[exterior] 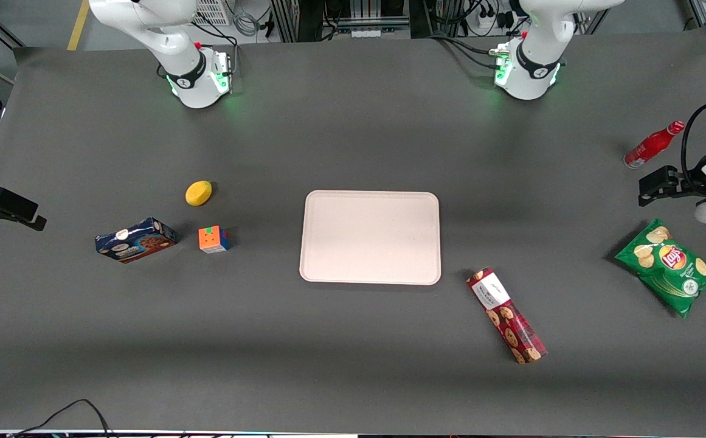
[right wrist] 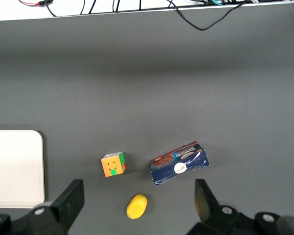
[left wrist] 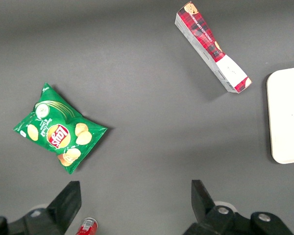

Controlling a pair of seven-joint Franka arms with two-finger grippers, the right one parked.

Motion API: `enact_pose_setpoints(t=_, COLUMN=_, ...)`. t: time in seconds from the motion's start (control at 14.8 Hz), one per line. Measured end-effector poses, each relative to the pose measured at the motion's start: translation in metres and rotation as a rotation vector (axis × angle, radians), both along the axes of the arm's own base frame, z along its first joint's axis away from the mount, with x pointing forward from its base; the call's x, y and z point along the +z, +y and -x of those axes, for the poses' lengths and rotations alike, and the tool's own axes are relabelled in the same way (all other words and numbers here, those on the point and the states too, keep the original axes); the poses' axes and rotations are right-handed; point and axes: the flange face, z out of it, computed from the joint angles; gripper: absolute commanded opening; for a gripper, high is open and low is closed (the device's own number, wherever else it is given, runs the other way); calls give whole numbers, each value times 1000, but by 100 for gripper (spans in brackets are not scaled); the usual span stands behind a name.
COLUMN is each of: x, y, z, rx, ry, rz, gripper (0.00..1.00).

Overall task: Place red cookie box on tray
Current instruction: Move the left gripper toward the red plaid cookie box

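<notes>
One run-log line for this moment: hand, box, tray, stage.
hand: open, empty, above table beside chip bag | red cookie box: flat on table, off tray | tray: nothing on it | stage: pre-grasp

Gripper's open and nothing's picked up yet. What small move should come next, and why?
Probably swing the gripper over the red cookie box and line its fingers across the narrow width. The box lies flat on the table beside the tray, near its corner and nearer the front camera. The gripper hangs open and empty between the chip bag and the red bottle, well away from the box.
</notes>
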Motion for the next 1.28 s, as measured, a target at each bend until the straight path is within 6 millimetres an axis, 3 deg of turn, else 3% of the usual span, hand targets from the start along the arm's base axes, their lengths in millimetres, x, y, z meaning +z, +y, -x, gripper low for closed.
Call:
enact_pose_setpoints(t=0.34, x=-2, y=0, z=-1, rx=1, ry=4, rz=5, gripper=100)
enact_pose_setpoints(t=0.47, x=-11, y=-2, z=-4, rx=26, ry=18, rz=28, gripper=100)
enact_pose_setpoints(t=0.61, x=-23, y=-5, z=-9, rx=55, ry=38, rz=43, gripper=90)
enact_pose_setpoints(t=0.74, x=-35, y=-11, z=-13, rx=76, ry=59, rz=65, gripper=94)
enact_pose_setpoints(t=0.95, x=-56, y=-32, z=-20, rx=190, ry=98, rz=99, gripper=94)
enact_pose_setpoints(t=1.28, x=-123, y=-90, z=-49, rx=431, ry=119, rz=113, gripper=95)
